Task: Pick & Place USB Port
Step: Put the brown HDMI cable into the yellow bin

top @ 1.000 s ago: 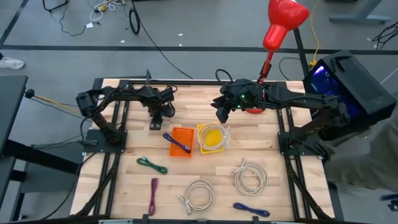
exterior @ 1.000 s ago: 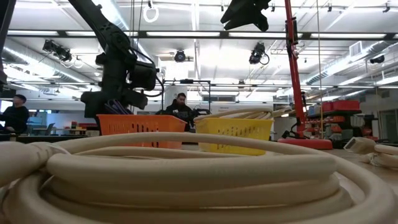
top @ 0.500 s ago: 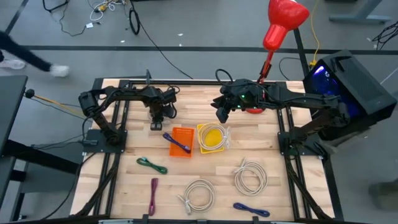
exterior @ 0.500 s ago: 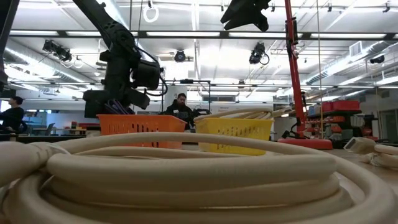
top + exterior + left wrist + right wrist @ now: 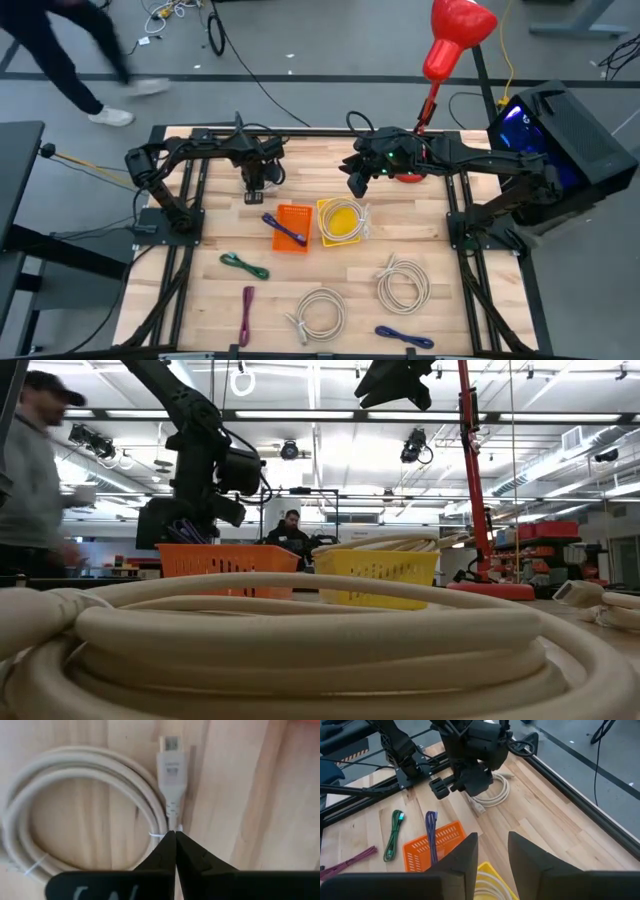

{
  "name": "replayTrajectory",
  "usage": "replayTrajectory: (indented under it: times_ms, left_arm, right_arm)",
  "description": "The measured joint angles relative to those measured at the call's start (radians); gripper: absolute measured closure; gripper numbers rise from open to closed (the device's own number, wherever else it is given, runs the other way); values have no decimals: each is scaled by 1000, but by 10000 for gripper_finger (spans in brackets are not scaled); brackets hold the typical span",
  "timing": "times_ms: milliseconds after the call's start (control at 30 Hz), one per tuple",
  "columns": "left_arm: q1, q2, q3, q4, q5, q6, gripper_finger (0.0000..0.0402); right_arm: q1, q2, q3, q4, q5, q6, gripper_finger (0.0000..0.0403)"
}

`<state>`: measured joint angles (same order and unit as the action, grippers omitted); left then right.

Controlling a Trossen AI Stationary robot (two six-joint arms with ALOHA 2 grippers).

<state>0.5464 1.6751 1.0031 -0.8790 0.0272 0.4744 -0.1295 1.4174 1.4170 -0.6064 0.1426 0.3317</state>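
High view: the left pincer (image 5: 254, 186) hangs low over the far part of the wooden table (image 5: 200, 290), above a coiled white USB cable (image 5: 252, 197) that lies just behind the orange basket (image 5: 292, 229). In the left wrist view the two dark fingers (image 5: 165, 855) are pressed tip to tip, clenched right at the cable's (image 5: 75, 770) thin neck just behind its white plug (image 5: 171, 767); whether the cord is actually caught between the tips cannot be told, and the coil lies flat on the wood. The right wrist view shows the same coil (image 5: 492, 795) under the left arm, beside the orange basket (image 5: 427, 852), which holds a purple cable (image 5: 431, 840), with a green cable (image 5: 394, 835) on the table nearby. The right pincer (image 5: 357, 180) hangs high, just behind the yellow basket (image 5: 342, 222), its fingers (image 5: 462, 860) parted and holding nothing. That yellow basket carries a white coil. Nearer the front of the table lie a green cable (image 5: 245, 265), a magenta cable (image 5: 246, 312), two more white coils (image 5: 320, 312) and (image 5: 403, 283), and a blue cable (image 5: 405, 337). A person (image 5: 70, 50) walks past on the floor beyond the table's far left corner.
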Motion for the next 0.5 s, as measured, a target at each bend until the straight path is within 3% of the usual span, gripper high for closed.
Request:
replayTrajectory:
  times_ms: [233, 500]
  left_arm:
    - [29, 49, 1, -38, 33, -64, 347]
    - [65, 62, 2, -59, 29, -74, 227]
  right_arm:
    - [0, 0, 0, 0, -3, 4, 293]
    - [0, 0, 0, 0, -4, 7, 293]
